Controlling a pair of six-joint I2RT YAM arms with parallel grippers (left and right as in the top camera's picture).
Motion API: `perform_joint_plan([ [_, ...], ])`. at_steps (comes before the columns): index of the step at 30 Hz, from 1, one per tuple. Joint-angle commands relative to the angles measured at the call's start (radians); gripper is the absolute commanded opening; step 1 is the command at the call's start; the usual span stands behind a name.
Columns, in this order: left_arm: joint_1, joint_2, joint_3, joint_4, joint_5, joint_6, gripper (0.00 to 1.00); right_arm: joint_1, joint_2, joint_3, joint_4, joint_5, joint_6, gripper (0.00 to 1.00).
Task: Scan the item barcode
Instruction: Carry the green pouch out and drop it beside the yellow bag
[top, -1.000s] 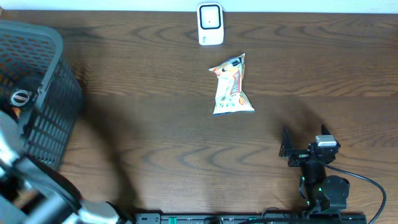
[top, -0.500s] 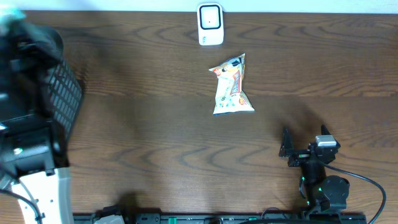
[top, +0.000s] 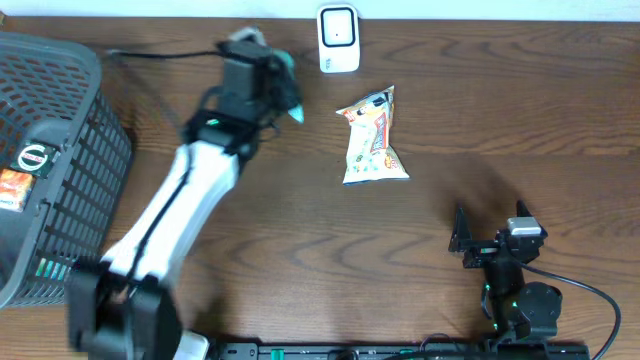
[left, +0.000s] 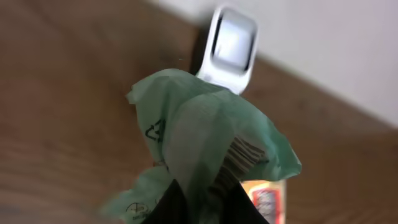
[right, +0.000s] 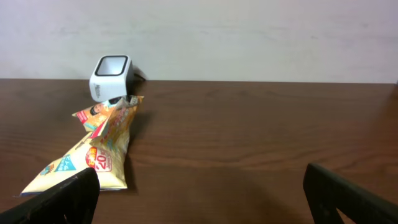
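Overhead: the scanner (top: 338, 38) is seen standing at the 12 o'clock edge of the table (top: 300, 230). A snack bag (top: 372, 138) lies flat just at 5 o'clock of it, apart from it. A dark basket (top: 70, 170) fills the 9 o'clock side, with small labelled goods inside that cannot be made out. The left arm is stretched from 7 o'clock up toward 12, and the left tool (top: 288, 100) is held just at 8 o'clock of the scanner, clenched on a green packet (top: 294, 112) of which only a teal tip is shown. The right tool (top: 489, 216) is parked at 5 o'clock, well apart from the bag, with its jaws spread wide and nothing between them.

Left wrist: the green packet is seen crumpled and gripped at its lower end between the dark fingers (left: 171, 205). A barcode (left: 239, 155) is printed on the packet's 3 o'clock fold. The scanner is shown beyond the packet at 12 o'clock, blurred; whether the two touch cannot be told. A corner of the snack bag is glimpsed at 5 o'clock.

Right wrist: both fingers are seen far apart at the lower corners, released and empty. The snack bag lies at 9 o'clock, with the scanner standing right behind it, against a pale wall (right: 249, 37).
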Motion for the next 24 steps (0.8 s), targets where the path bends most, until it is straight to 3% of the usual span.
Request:
perform_joint_plan([
  [1, -0.053, 0.110, 0.009, 0.018, -0.017, -0.076, 0.08, -0.005, -0.005, -0.002, -0.003, 0.000, 0.011, 0.99],
  [3, -0.073, 0.145, 0.009, 0.018, -0.007, -0.085, 0.15, -0.005, -0.005, -0.002, -0.003, 0.000, 0.011, 0.99],
  [8, -0.126, 0.164, 0.009, 0.000, -0.001, -0.085, 0.17, -0.005, -0.005, -0.002, -0.003, 0.000, 0.011, 0.99],
  [9, -0.131, 0.164, 0.009, -0.006, -0.001, -0.085, 0.24, -0.005, -0.005, -0.002, -0.003, 0.000, 0.011, 0.99],
  [11, -0.140, 0.164, 0.009, -0.015, -0.001, -0.085, 0.65, -0.005, -0.005, -0.002, -0.003, 0.000, 0.011, 0.99],
  [12, -0.142, 0.163, 0.009, -0.016, 0.003, -0.085, 0.77, -0.005, -0.005, -0.002, -0.003, 0.000, 0.011, 0.99],
  [13, -0.142, 0.163, 0.010, -0.016, 0.003, -0.085, 0.81, -0.005, -0.005, -0.002, -0.003, 0.000, 0.011, 0.99],
  [15, -0.138, 0.154, 0.010, -0.016, 0.002, -0.084, 0.86, -0.005, -0.005, -0.002, -0.003, 0.000, 0.011, 0.99],
  [19, -0.103, 0.066, 0.015, -0.027, 0.002, 0.033, 0.91, -0.005, -0.005, -0.002, -0.003, 0.000, 0.011, 0.99],
  [24, 0.020, -0.190, 0.016, -0.092, -0.093, 0.155, 0.92, -0.005, -0.005, -0.002, -0.003, 0.000, 0.011, 0.99],
])
